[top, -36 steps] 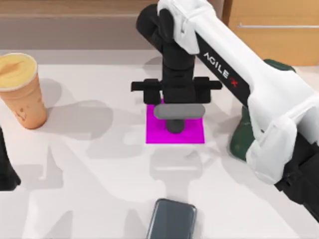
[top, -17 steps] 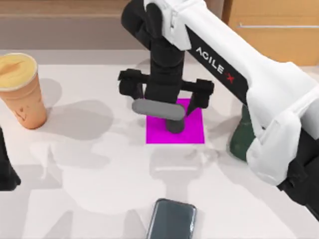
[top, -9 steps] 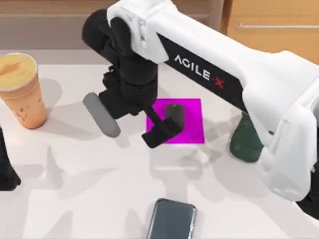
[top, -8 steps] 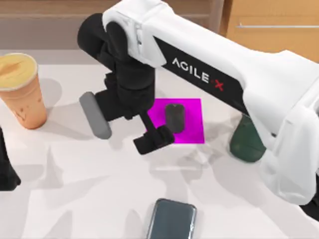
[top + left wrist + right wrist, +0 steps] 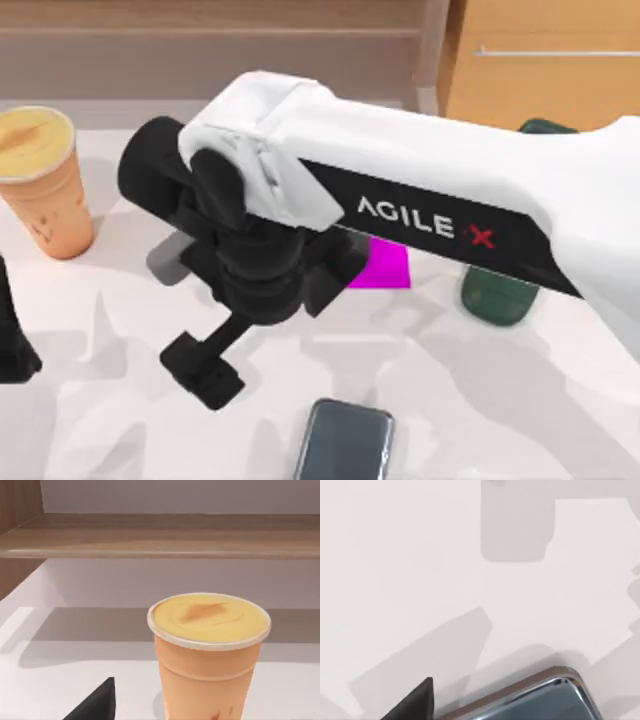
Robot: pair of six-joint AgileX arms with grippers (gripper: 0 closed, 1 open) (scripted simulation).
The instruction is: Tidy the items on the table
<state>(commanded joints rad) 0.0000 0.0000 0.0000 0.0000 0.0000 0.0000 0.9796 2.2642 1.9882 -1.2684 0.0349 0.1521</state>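
Top view: the right arm stretched from the right across the white table (image 5: 120, 420), its right gripper (image 5: 215, 335) above bare tabletop left of centre; jaw state could not be told. The smartphone (image 5: 345, 445) lay at the near edge, the paper cup (image 5: 42, 180) stood far left, and the left gripper (image 5: 12, 345) sat parked at the left edge.

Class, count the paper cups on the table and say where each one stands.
1. The cup stands upright at the table's far left; the right arm may hide things beneath it.
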